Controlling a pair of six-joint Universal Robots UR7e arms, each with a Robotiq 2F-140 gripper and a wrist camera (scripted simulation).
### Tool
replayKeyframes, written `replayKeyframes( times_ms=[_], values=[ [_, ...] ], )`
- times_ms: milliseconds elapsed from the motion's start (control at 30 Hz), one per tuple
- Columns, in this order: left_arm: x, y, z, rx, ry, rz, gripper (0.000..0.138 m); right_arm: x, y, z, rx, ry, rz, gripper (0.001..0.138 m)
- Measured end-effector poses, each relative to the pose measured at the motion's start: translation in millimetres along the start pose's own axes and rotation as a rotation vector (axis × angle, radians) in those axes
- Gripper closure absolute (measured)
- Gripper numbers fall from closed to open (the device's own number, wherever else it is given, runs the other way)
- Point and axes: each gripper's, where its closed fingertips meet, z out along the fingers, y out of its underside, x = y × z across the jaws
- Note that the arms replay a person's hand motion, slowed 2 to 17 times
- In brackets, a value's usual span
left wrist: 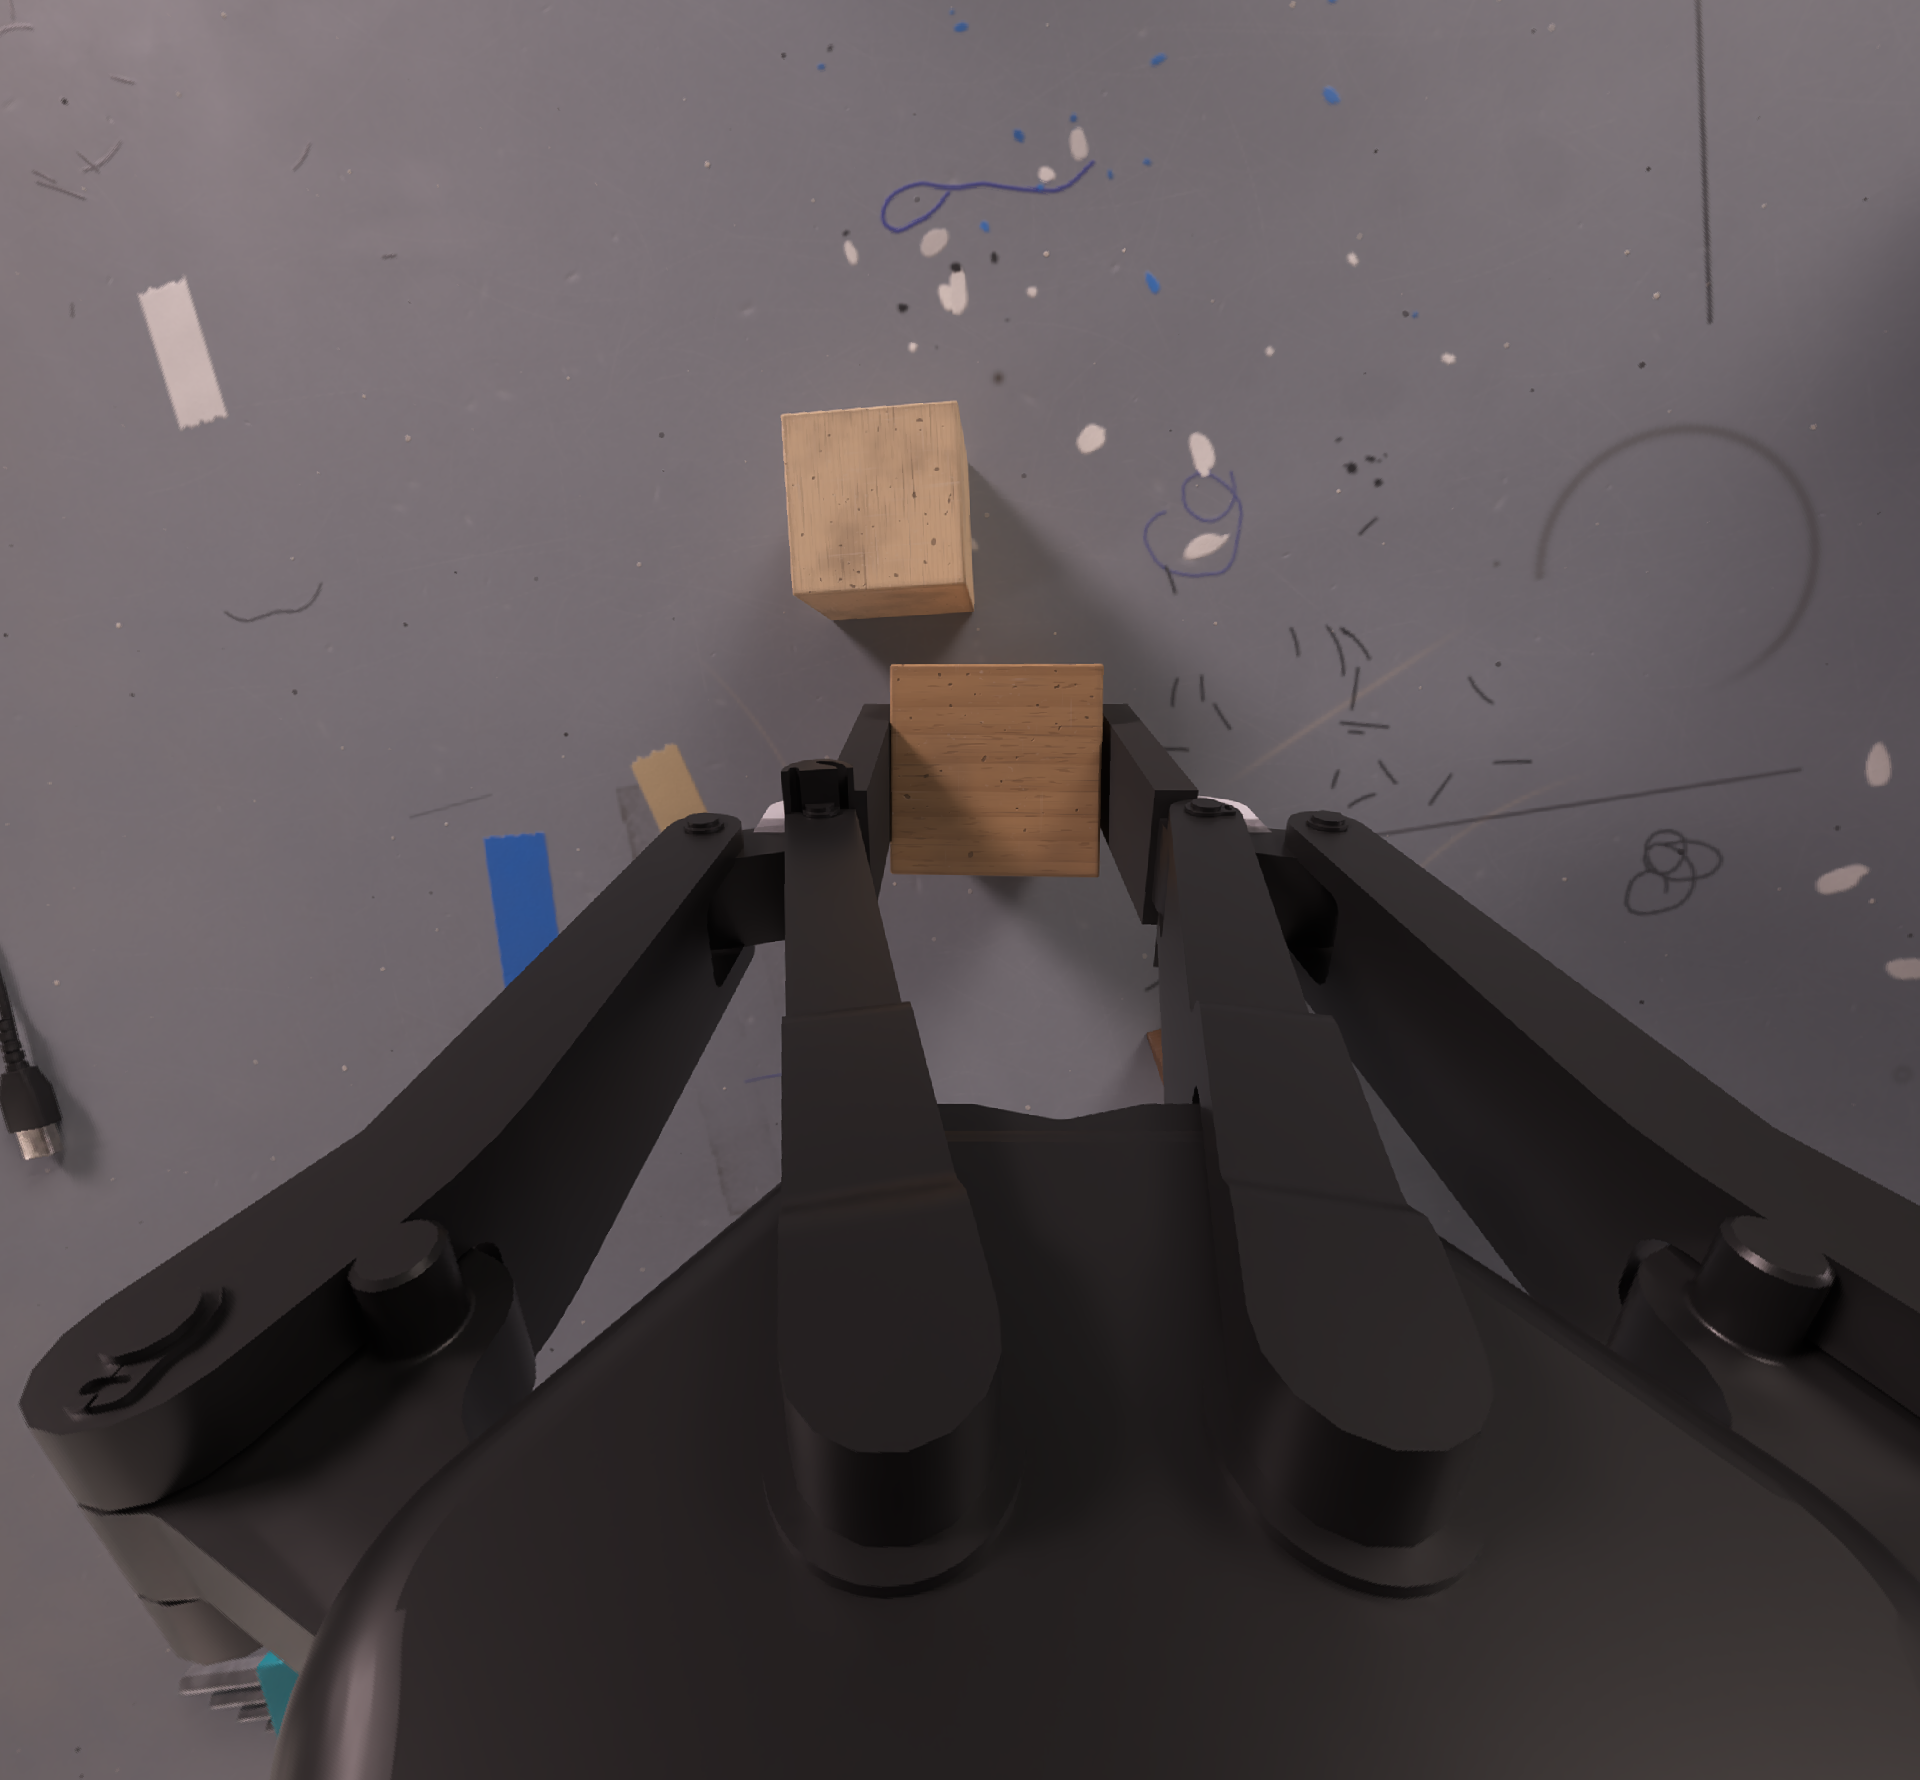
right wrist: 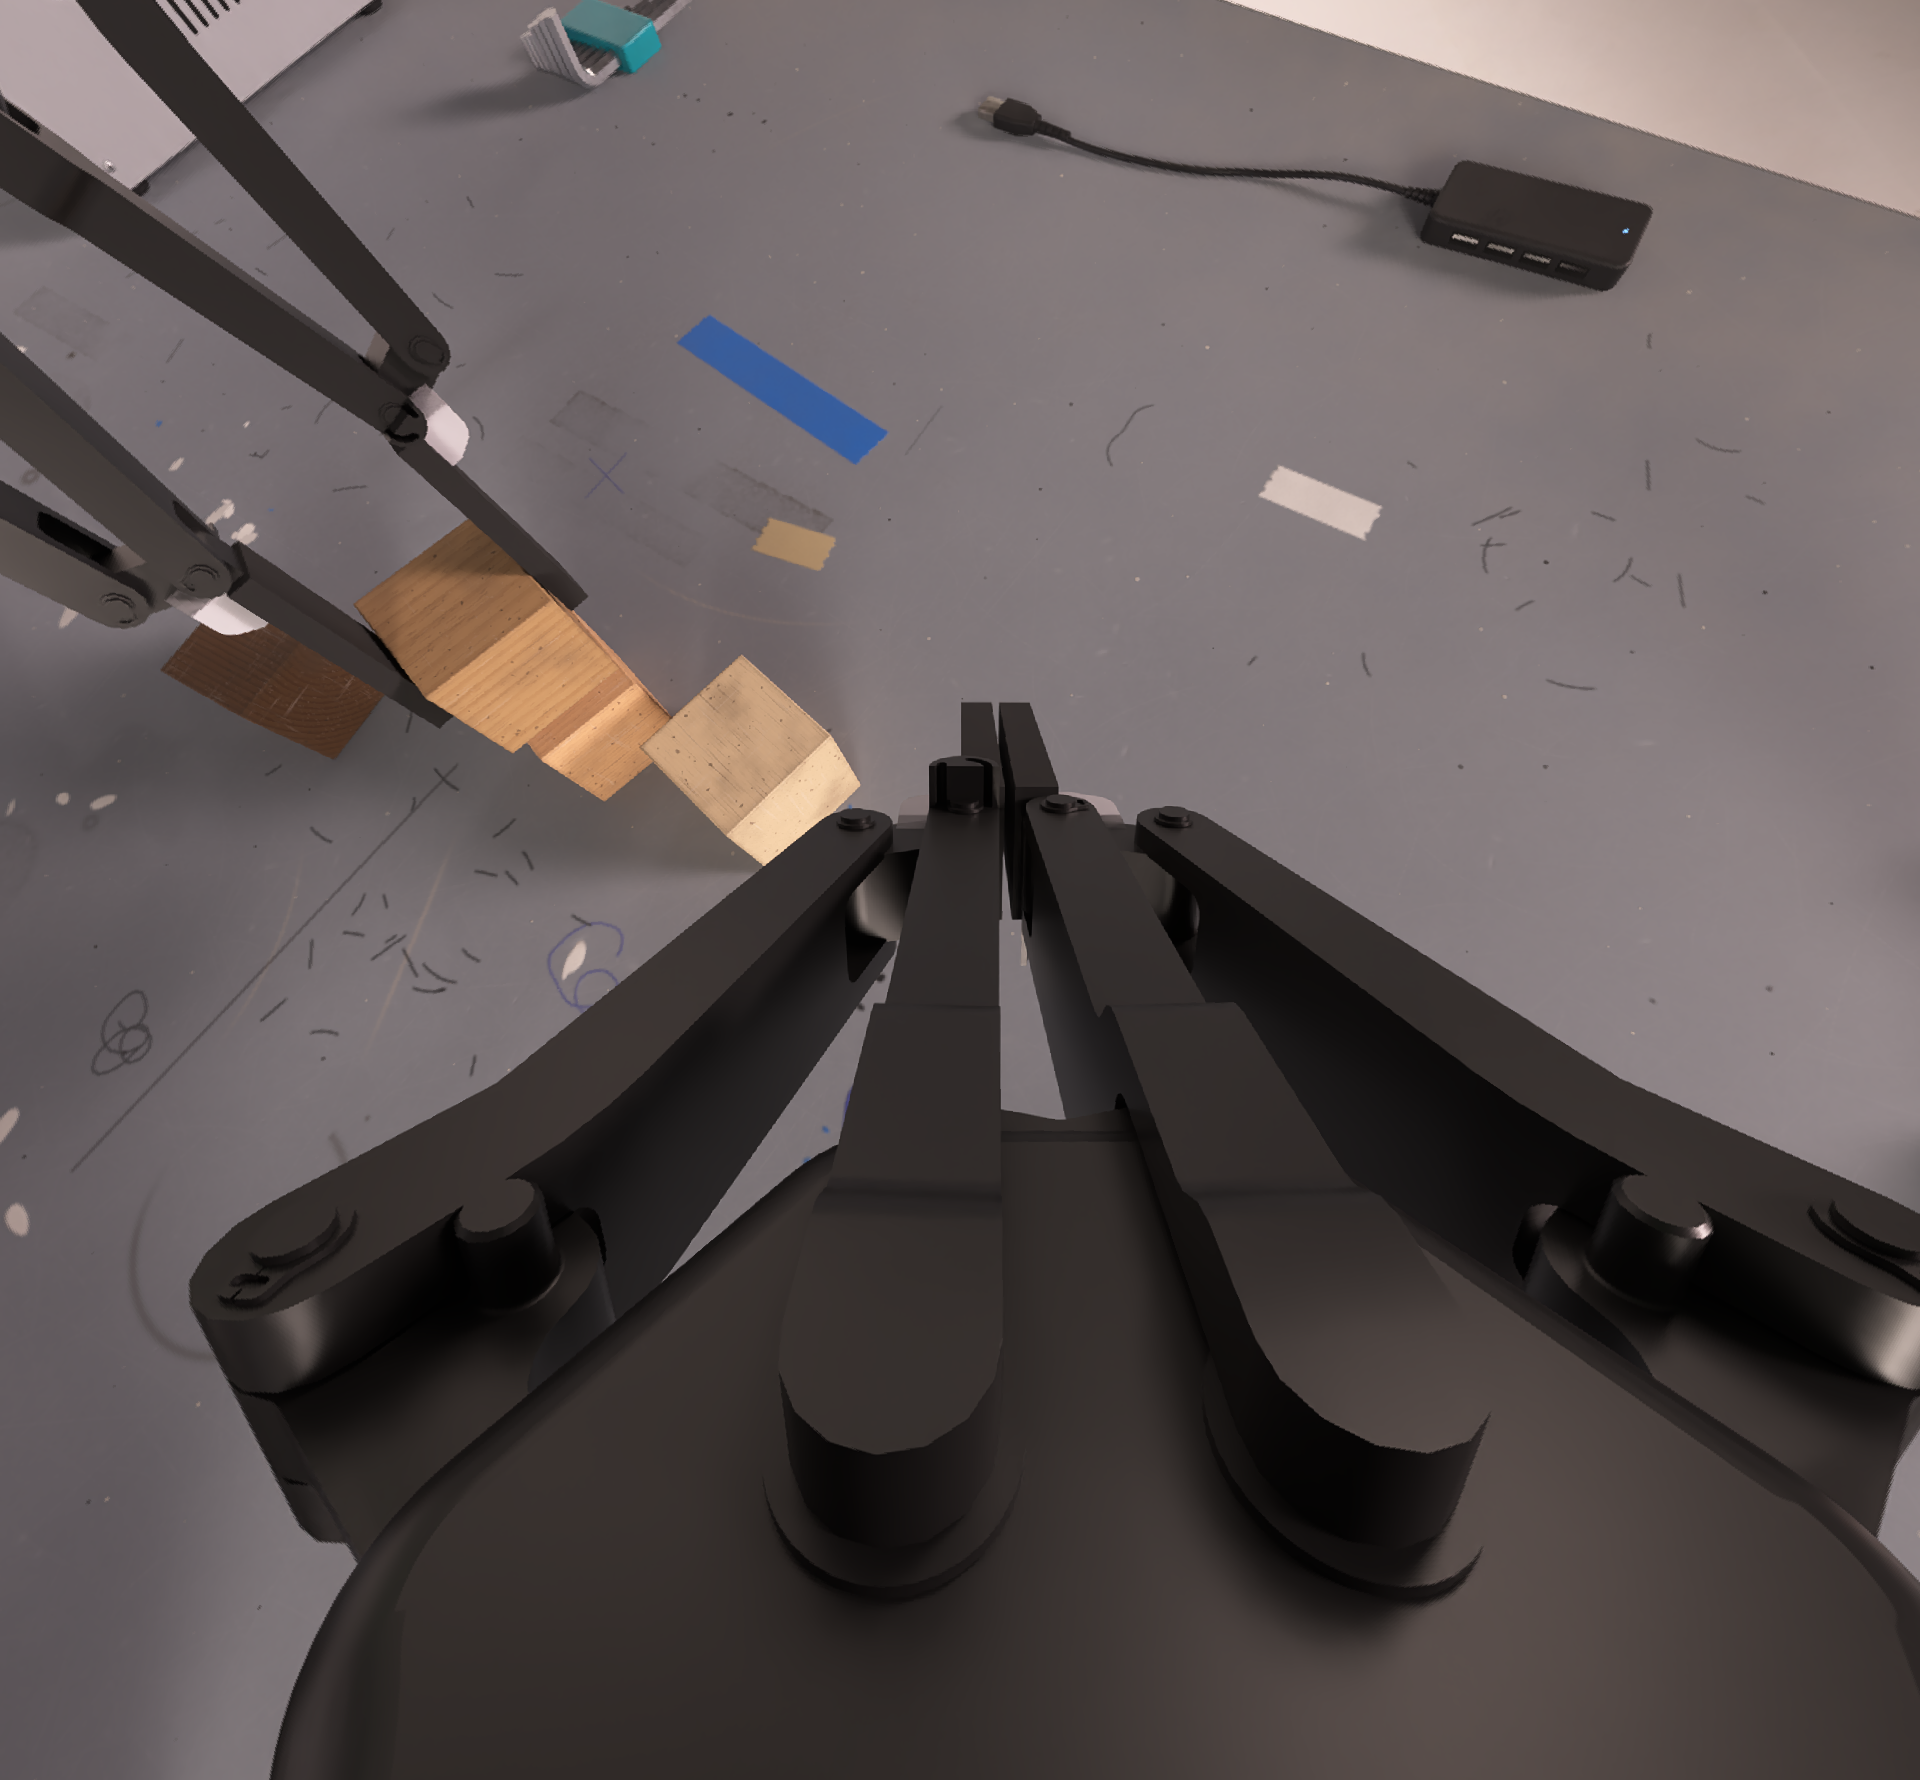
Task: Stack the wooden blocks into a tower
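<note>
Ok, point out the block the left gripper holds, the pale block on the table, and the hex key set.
Held wooden block [left wrist: 995, 769]: left wrist view, on its facing side.
Pale wooden block [left wrist: 875, 496]: left wrist view, top face.
Hex key set [right wrist: 615, 31]: right wrist view, teal holder.

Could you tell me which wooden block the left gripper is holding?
The medium-tan block, clamped by the left gripper. The pale block and the dark brown block rest free on the table.

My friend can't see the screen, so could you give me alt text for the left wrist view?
The left gripper is shut on a wooden block, its black fingers clamped against the block's two sides above a grey, paint-flecked table. Just beyond it, a paler wooden block rests on the table, apart from the held one.
</note>
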Motion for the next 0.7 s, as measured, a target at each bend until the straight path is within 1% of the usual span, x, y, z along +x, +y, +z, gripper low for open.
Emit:
replayKeyframes(
  times_ms=[200,433,700],
  values=[
    [2.2,0.7,0.0,-0.011,0.014,0.005,0.087,0.5,0.8,1.1,-0.004,-0.004,0.002,0.137],
    [0.7,0.0,0.8,-0.010,0.000,0.020,0.087,0.6,0.4,1.7,-0.003,-0.010,0.002,0.137],
    [-1.3,0.0,2.8,-0.007,-0.005,0.015,0.087,0.4,0.3,2.7,-0.005,-0.017,-0.004,0.137]
  ],
)
